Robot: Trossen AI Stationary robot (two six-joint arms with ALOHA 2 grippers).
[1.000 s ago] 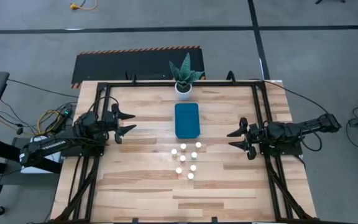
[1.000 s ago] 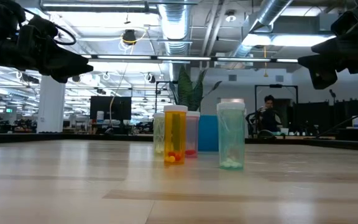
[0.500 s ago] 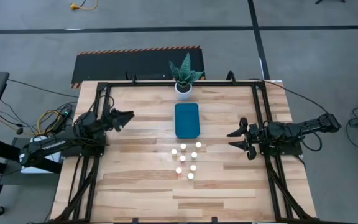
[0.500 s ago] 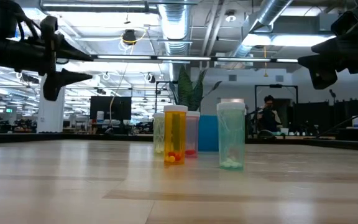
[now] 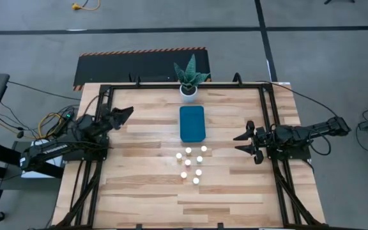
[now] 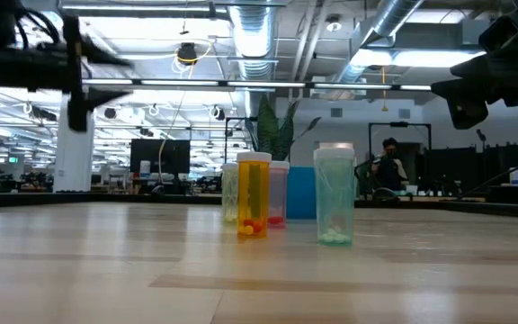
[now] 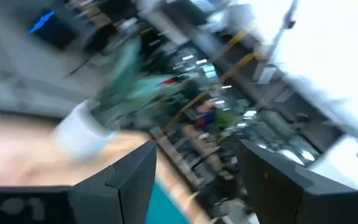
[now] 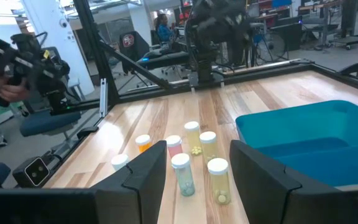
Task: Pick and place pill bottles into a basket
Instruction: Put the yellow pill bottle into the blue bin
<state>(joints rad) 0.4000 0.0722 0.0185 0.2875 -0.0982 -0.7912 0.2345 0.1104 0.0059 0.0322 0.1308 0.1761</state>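
Several pill bottles (image 5: 192, 165) with white caps stand upright on their bases in a cluster at mid-table. In the low view their bodies show see-through: one orange (image 6: 253, 207), one pale green (image 6: 334, 207). The teal basket (image 5: 192, 123) lies flat on the table just beyond them, also seen in the right wrist view (image 8: 303, 140). My left gripper (image 5: 123, 115) hovers open at the table's left side, rolled so that one finger stands over the other, its fingers apart in its wrist view (image 7: 197, 177). My right gripper (image 5: 241, 142) hovers open at the right side, pointing level at the bottles (image 8: 197, 168).
A white pot with a green plant (image 5: 188, 88) stands at the far edge behind the basket. A black frame (image 5: 107, 96) runs along the table's left, right and far sides. Bare wood (image 5: 145, 198) lies near the front edge. A person (image 6: 389, 162) sits in the room beyond.
My left gripper has rolled about its own pointing line, from fingers side by side to one over the other, and has tipped its fingers upward, rising a little. It stays open. My right gripper, the bottles and the basket have kept still.
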